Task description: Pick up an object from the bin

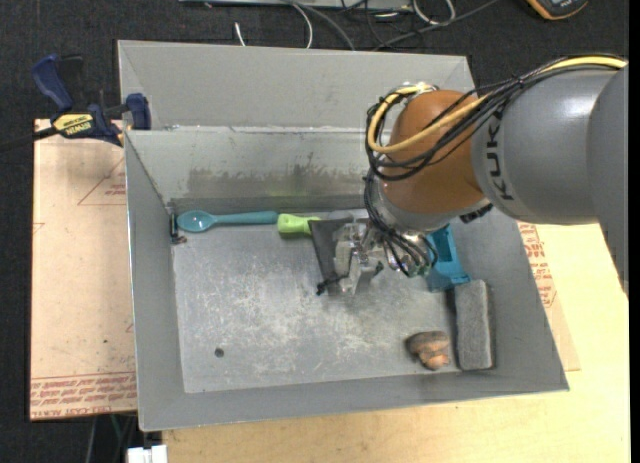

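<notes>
My gripper (352,269) is low in the middle of the bin, under the orange wrist cover. A dark grey, narrow, wedge-like piece (325,247) lies right against its left side, reaching from the back wall toward the bin's middle. Whether the gripper touches this piece I cannot tell. A teal spoon lies along the back wall, its handle end close to the dark piece's green handle. A blue plastic block (445,261) sits just right of the gripper, partly hidden under the arm.
A grey oblong block (473,323) lies along the right wall. A tan, stone-like lump (428,349) rests beside it at the front right. The arm and its cables cover the back right of the bin.
</notes>
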`<control>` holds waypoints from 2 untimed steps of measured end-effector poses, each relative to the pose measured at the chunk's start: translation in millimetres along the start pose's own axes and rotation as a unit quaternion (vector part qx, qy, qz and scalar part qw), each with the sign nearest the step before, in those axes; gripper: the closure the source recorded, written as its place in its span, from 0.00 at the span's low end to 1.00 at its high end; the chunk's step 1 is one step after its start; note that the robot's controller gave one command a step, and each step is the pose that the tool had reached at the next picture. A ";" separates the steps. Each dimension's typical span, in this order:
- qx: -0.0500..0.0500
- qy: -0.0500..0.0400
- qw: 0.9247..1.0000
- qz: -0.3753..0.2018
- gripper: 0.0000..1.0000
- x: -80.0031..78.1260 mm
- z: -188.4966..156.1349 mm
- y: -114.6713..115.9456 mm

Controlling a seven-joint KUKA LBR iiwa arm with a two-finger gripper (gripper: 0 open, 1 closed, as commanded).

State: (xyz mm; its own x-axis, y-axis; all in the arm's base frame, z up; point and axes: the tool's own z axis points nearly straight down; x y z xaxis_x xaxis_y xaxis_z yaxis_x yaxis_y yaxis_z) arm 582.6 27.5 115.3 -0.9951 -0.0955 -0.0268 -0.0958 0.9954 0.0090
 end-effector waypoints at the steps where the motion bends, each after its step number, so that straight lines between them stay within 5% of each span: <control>1: -0.001 0.005 1.000 -0.024 1.00 4.3 -49.2 -1.8; 2: -0.002 0.007 0.997 -0.077 1.00 11.8 -125.7 -8.7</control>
